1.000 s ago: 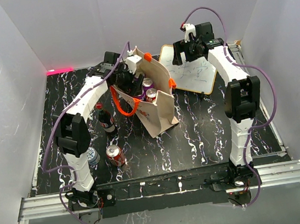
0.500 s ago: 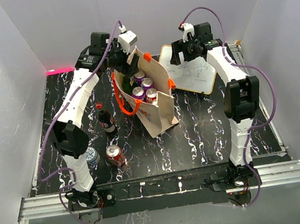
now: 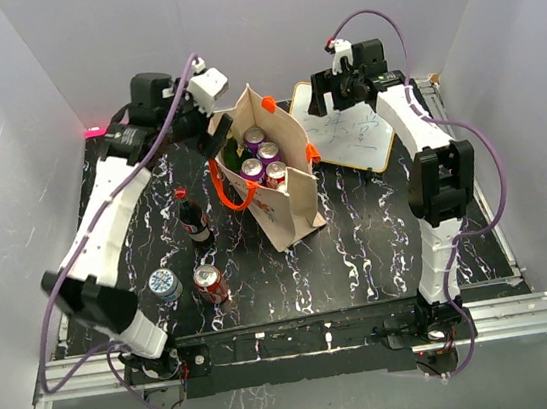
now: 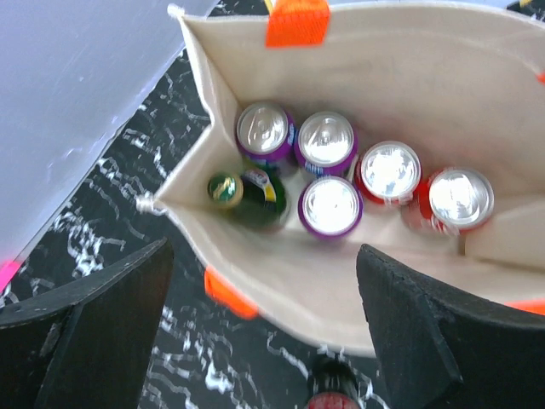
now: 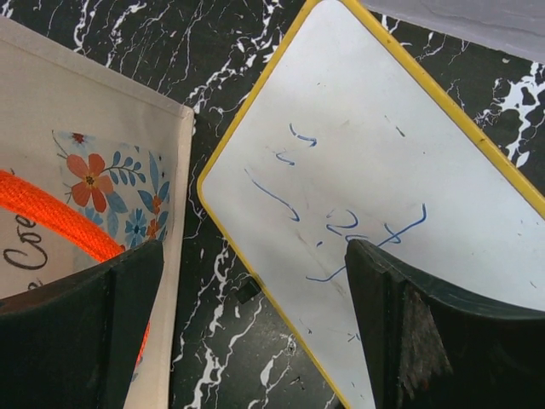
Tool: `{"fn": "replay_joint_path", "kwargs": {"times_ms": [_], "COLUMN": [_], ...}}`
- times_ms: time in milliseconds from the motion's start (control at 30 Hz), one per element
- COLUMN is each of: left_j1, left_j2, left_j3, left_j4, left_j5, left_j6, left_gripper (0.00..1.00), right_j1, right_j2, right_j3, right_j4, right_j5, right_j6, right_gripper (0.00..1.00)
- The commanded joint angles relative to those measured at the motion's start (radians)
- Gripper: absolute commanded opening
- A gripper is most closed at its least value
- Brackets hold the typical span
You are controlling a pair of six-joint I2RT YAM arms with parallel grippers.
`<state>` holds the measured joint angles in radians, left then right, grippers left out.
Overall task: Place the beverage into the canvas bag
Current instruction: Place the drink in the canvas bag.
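The canvas bag (image 3: pixel 292 207) stands open in the middle of the table, with orange handles and a floral print. In the left wrist view its inside (image 4: pixel 400 77) holds a green bottle (image 4: pixel 244 193), three purple cans (image 4: pixel 330 205) and two red cans (image 4: pixel 389 170). My left gripper (image 3: pixel 214 132) hovers open and empty above the bag's left rim, and it also shows in the left wrist view (image 4: pixel 264 256). My right gripper (image 3: pixel 325 99) is open and empty, behind and to the right of the bag, over the whiteboard edge (image 5: pixel 254 247).
A cola bottle (image 3: pixel 193 218) with a red cap stands left of the bag. A red can (image 3: pixel 210 283) and a blue-topped can (image 3: pixel 164 283) stand nearer the front left. A yellow-framed whiteboard (image 3: pixel 356 138) lies at the back right and shows in the right wrist view (image 5: pixel 366 162).
My left gripper has lifted out of the bag's mouth and drawn back to the left. The green bottle now shows inside the bag. The right arm has barely moved.
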<state>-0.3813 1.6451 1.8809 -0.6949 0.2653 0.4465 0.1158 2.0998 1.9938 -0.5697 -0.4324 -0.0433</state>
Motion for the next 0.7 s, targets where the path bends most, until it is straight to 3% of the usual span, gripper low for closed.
{"fn": "replay_joint_path", "kwargs": {"times_ms": [0, 267, 467, 667], "left_j1": [0.005, 0.006, 0.002, -0.001], "left_j2": [-0.186, -0.414, -0.465, -0.509], "left_j3": [-0.085, -0.265, -0.406, -0.607], "left_j4": [-0.084, -0.291, -0.509, -0.546], "left_j5": [-0.052, 0.147, 0.253, 0.285], "left_j6": [0.069, 0.244, 0.376, 0.547], "left_gripper": [0.88, 0.83, 0.79, 0.83], "right_j1": [0.002, 0.022, 0.052, 0.067], "right_j2": [-0.099, -0.149, -0.179, -0.198], "right_j3": [-0.023, -0.116, -0.164, -0.185], "right_j4": [0.044, 0.062, 0.064, 0.062], "right_j5": [0.017, 0.032, 0.045, 0.056], "right_j6": [0.023, 0.005, -0.016, -0.027], "right_gripper": [0.91, 0.90, 0.90, 0.90]}}
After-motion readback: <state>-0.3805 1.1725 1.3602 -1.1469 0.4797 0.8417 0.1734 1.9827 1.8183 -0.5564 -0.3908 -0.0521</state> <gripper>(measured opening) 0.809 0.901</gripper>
